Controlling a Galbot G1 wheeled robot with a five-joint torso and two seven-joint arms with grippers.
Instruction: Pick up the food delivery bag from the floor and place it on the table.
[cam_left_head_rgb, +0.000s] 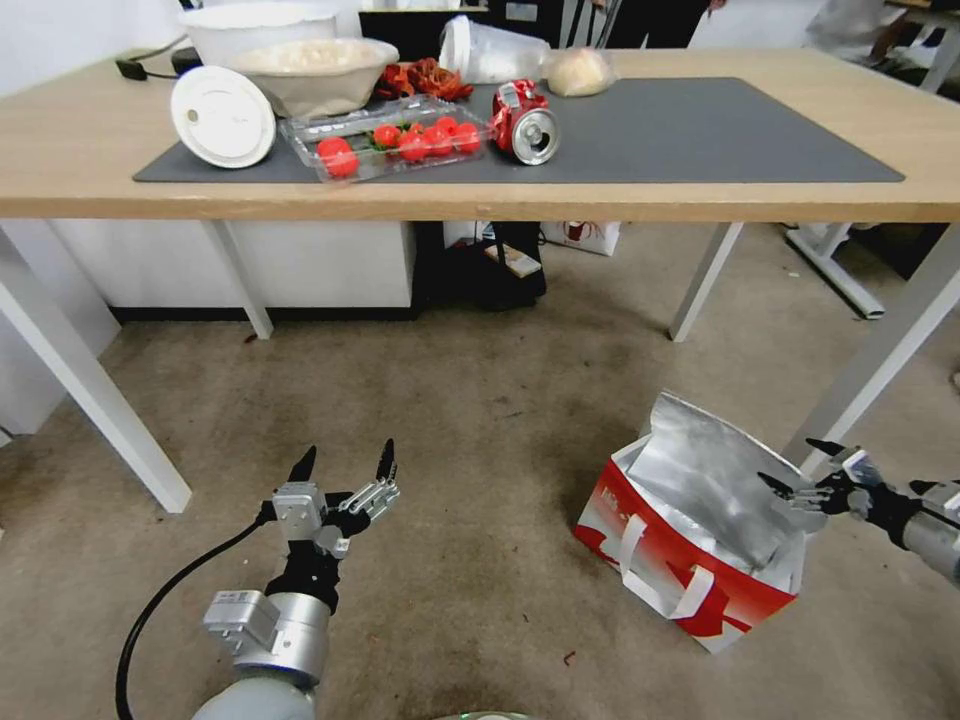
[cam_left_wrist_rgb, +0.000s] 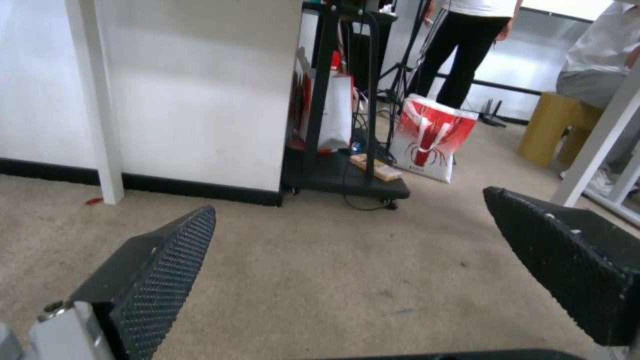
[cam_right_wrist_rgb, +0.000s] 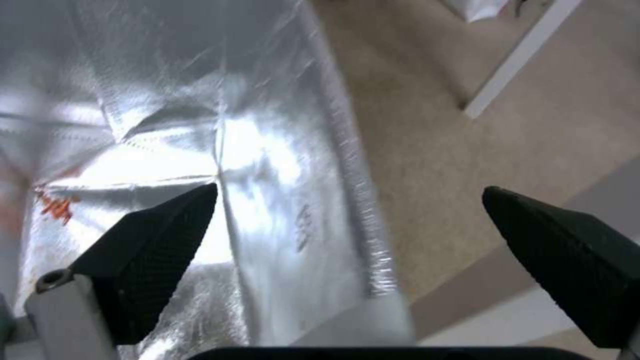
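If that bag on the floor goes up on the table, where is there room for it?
The right half of the grey mat lies bare, from the crushed can to the table's right end. The left half is crowded with bowls, a lid and a tomato tray. The bag stands on the carpet at the open right tool.

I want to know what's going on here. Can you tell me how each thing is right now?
food delivery bag: on the floor, open, foil flap up.
right gripper: open, at the foil flap.
left gripper: open, over the carpet.
red can: dented, lying on its side.
tomato tray: on the table mat.
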